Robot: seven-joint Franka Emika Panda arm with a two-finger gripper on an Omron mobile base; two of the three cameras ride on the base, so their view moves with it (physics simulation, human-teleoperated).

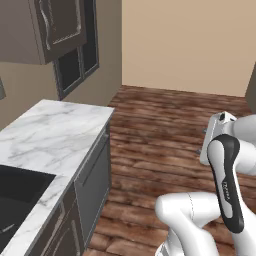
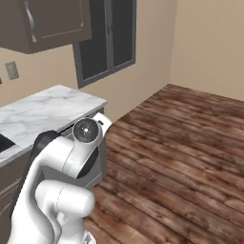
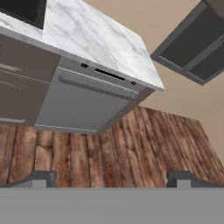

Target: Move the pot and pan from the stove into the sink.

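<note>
- White-marble worktop (image 1: pixel 60 132) is beside us; the black sink (image 1: pixel 20 195) is recessed into it at the lower left of the left base view, with a corner of it also at the top left of the hand view.
- Sink basin: from the part we can see, nothing in it; most of the basin is cut off by the frame edge, so we can't vouch for the rest.
- Gripper (image 3: pixel 113 178) is open wide and empty, fingertips (image 3: pixel 43 178) well apart, aimed over the wooden floor (image 3: pixel 131 148) at the dishwasher front (image 3: pixel 83 105) under the worktop.
- Pot, pan and stove: we can't place them from here.
- Our read of the step: pre-pickup, nothing moved to the sink yet.
- Next move calls for driving the base along the cabinets to find the stove, then reaching for pot or pan with the jaws wide.
</note>
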